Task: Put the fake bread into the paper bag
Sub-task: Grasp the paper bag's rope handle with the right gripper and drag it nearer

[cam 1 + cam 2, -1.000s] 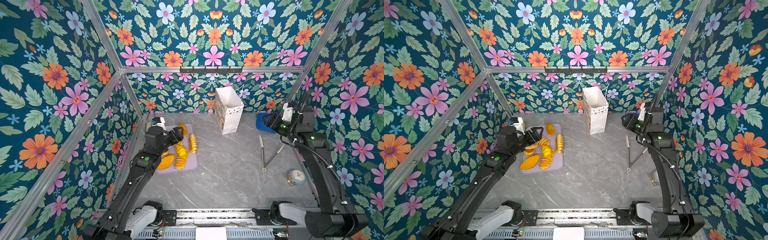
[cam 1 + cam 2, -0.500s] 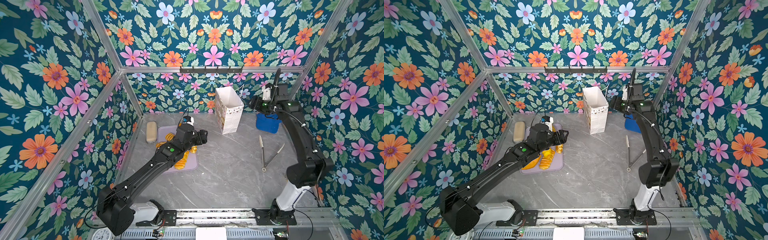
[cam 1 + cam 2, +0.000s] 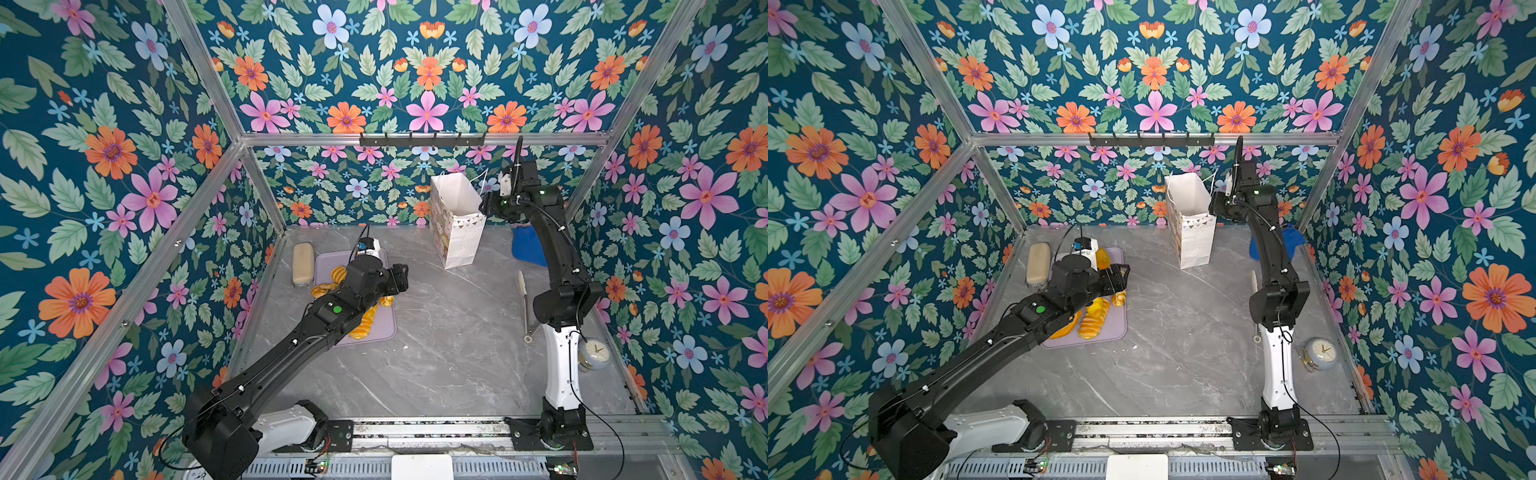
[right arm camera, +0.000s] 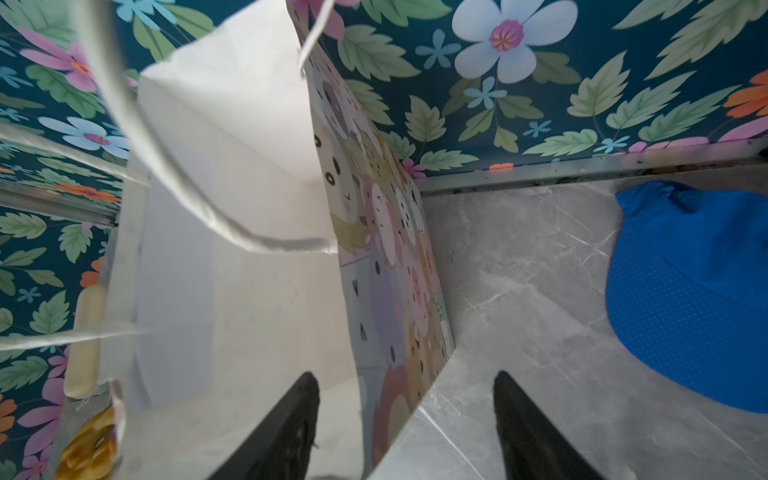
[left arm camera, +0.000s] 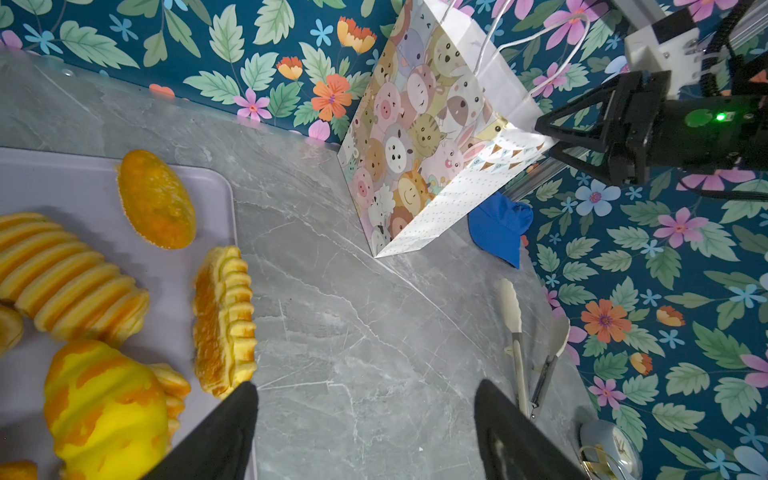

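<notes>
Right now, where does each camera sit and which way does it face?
Top views: high in front, looking down on the table; left gripper shows over the tray, right gripper at the paper bag.
Left wrist: above the tray's edge, looking past the fake bread toward the bag; its open fingertips and the right gripper show.
Right wrist: above the bag's mouth, looking down into it; its fingertips straddle one bag wall.
Shared: both wrist views show the bag and blue cap.

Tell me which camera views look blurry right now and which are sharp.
Right wrist view: soft, the cord handle near the lens and the paper bag interior blurred, blue cap crisper. Left wrist view: sharp on the fake bread. Both top views: sharp, evenly lit.
</notes>
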